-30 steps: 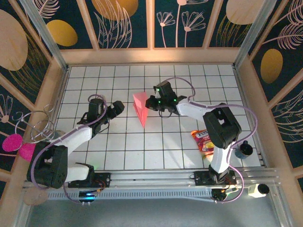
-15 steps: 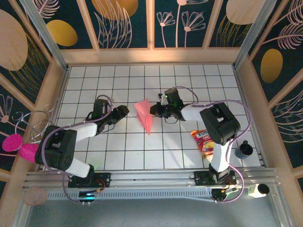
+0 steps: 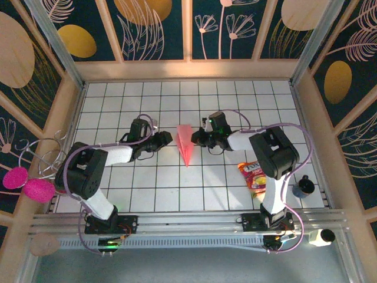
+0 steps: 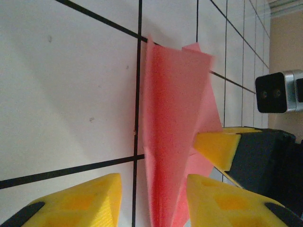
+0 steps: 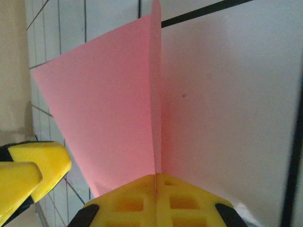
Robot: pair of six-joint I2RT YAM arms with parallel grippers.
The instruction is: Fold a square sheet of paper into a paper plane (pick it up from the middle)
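The square sheet of paper is folded into a slim salmon-pink paper plane (image 3: 185, 144) that stands on edge mid-table, its sharp tip toward the near side. My right gripper (image 3: 196, 138) is on its right and is shut on the centre crease; in the right wrist view the yellow pads (image 5: 156, 177) meet on the upright fold (image 5: 118, 94). My left gripper (image 3: 169, 138) has come in from the left. In its wrist view the left gripper (image 4: 152, 182) stands open, with a yellow finger on either side of the plane (image 4: 170, 118). The left finger is clear of the paper.
A red and yellow snack packet (image 3: 253, 175) lies at the right front, with a small dark cup (image 3: 304, 187) beyond it by the wall. Pink pom-poms (image 3: 29, 184) and wire rings (image 3: 47, 154) sit outside the left wall. Wooden walls (image 3: 188, 69) ring the tiled floor.
My left gripper has moved right up to the paper and its jaws have narrowed. The paper has shifted and turned a little, still in the right gripper.
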